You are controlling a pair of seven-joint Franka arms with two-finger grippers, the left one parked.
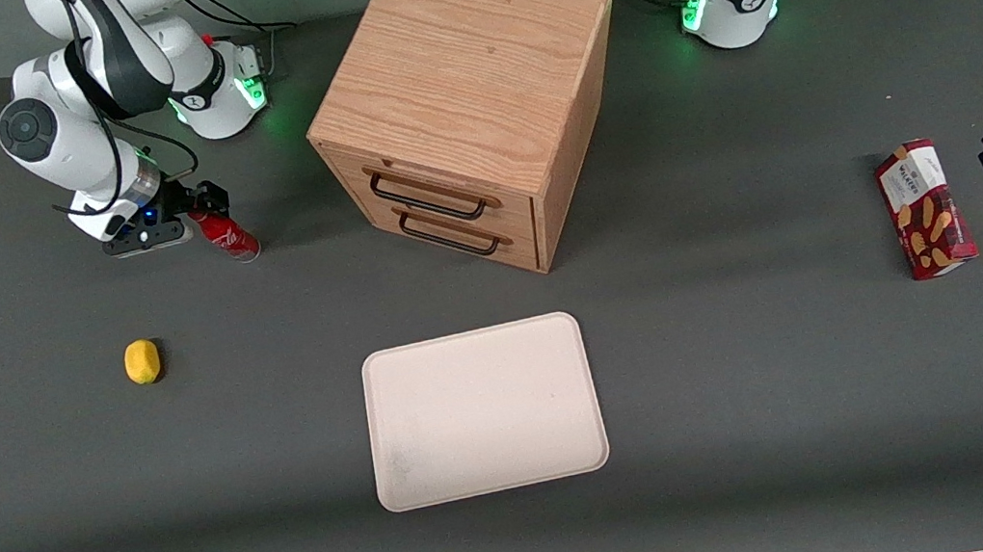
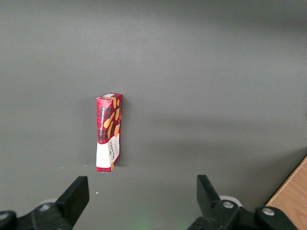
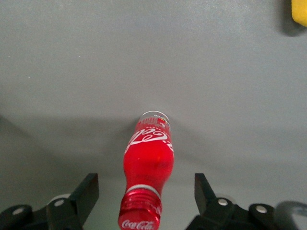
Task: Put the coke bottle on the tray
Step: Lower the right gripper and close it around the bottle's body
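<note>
While the coke bottle [image 3: 147, 165] stands upright on the grey table [image 1: 762, 391] toward the working arm's end, nothing has hold of it yet, so the step in hand looks like closing on it cleanly. Its red cap [image 3: 140, 218] sits between the two black fingers [image 3: 82, 199] of the gripper [image 3: 144, 201], which are spread wide with clear space either side of the neck; the bottle appears a little off-centre, closer to one finger than the other. A good grasp would, I judge, call for centring first, so both pads meet the bottle together and do not push it sideways. Being slim and tall, it probably tips easily, and a grip low on the neck or on the shoulder seems safer than pinching the cap alone.

In the front view the bottle [image 1: 224, 235] is just beside the gripper [image 1: 186, 219], with the wooden drawer cabinet [image 1: 466, 104] near it and the lemon [image 1: 142, 361] nearer to the camera. The tray [image 1: 482, 410] lies in front of the cabinet's drawers, well apart from the bottle, and bare. A lift straight up before travelling should clear the cabinet's corner, and a level, low set-down near the tray's middle should keep the bottle standing. The red snack box [image 1: 925, 208] lies toward the parked arm's end, out of the way.
</note>
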